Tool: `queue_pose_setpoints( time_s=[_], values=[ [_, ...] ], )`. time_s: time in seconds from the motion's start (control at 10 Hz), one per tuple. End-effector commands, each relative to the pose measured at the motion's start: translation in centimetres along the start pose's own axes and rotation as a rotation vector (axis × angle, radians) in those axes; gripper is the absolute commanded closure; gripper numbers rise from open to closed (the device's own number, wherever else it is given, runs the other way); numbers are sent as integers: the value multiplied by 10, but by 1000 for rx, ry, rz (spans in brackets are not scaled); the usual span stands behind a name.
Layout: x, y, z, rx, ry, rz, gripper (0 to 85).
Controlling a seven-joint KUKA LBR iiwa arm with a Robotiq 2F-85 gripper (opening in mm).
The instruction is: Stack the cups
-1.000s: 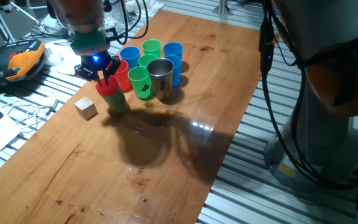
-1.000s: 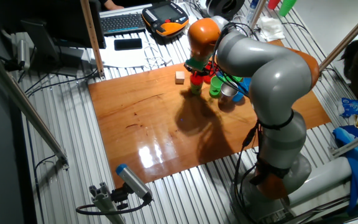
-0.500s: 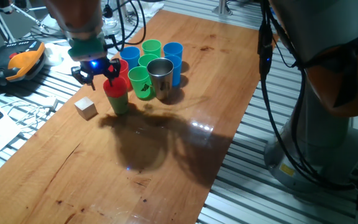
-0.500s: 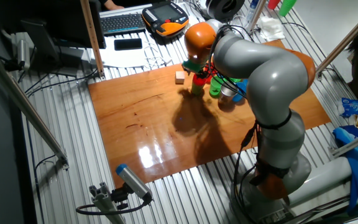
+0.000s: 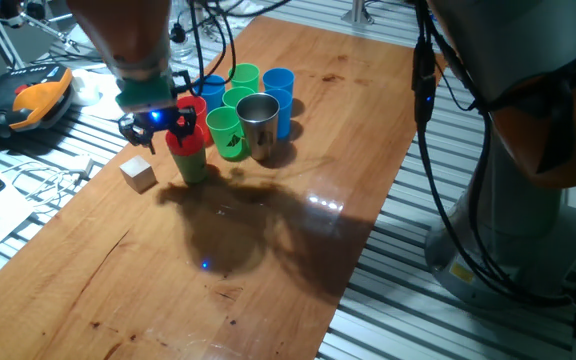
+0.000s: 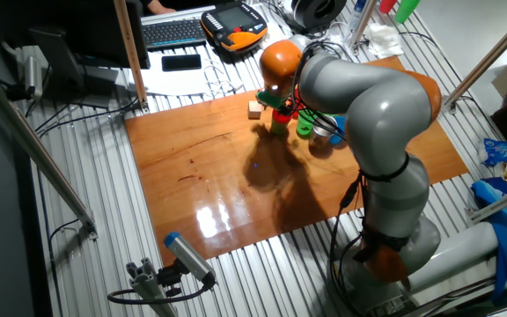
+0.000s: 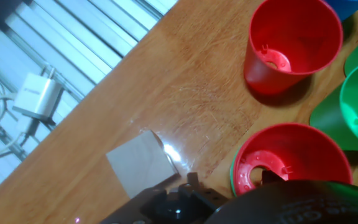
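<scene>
A red cup (image 5: 184, 139) sits nested in a green cup (image 5: 192, 166) at the near left of the cup cluster; the hand view shows this stack (image 7: 287, 163) from above. My gripper (image 5: 156, 122) hangs open just above and left of the stack, holding nothing. Behind it stand a lone red cup (image 7: 293, 41), a green cup (image 5: 226, 131), the steel cup (image 5: 259, 123), and several more blue and green cups (image 5: 277, 86). In the other fixed view the gripper (image 6: 272, 99) partly hides the cups.
A pale wooden cube (image 5: 139, 173) lies left of the stack, near the table's left edge (image 5: 63, 215); it also shows in the hand view as the cube (image 7: 142, 165). Cables and a white charger (image 7: 38, 96) lie off the table. An orange pendant (image 5: 38, 98) sits far left.
The gripper was shut on the red cup atop the green cup; it has let go, opened, and moved down and slightly left. The red cup stays nested.
</scene>
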State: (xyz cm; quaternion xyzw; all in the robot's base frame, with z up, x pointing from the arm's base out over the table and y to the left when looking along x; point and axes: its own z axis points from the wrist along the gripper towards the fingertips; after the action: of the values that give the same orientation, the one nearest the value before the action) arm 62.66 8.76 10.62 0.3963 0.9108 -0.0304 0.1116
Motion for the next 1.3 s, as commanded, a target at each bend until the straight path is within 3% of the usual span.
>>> queue_pose_setpoints(
  time_s=[0.0,0.3,0.4,0.5,0.6,0.7,0.9,1.0,1.2],
  values=[
    [0,0,1,4,0,-5,340],
    [-2,-6,12,35,-10,-68,340],
    [-3,-8,15,39,-9,-90,510],
    [-3,-10,17,42,-7,-113,510],
    [-4,-12,19,53,5,-156,680],
    [-5,-14,20,44,22,-199,850],
    [-8,-15,17,55,48,-248,850],
    [-10,-14,6,38,81,-237,850],
    [-14,-15,-17,33,122,-232,850]
  ],
)
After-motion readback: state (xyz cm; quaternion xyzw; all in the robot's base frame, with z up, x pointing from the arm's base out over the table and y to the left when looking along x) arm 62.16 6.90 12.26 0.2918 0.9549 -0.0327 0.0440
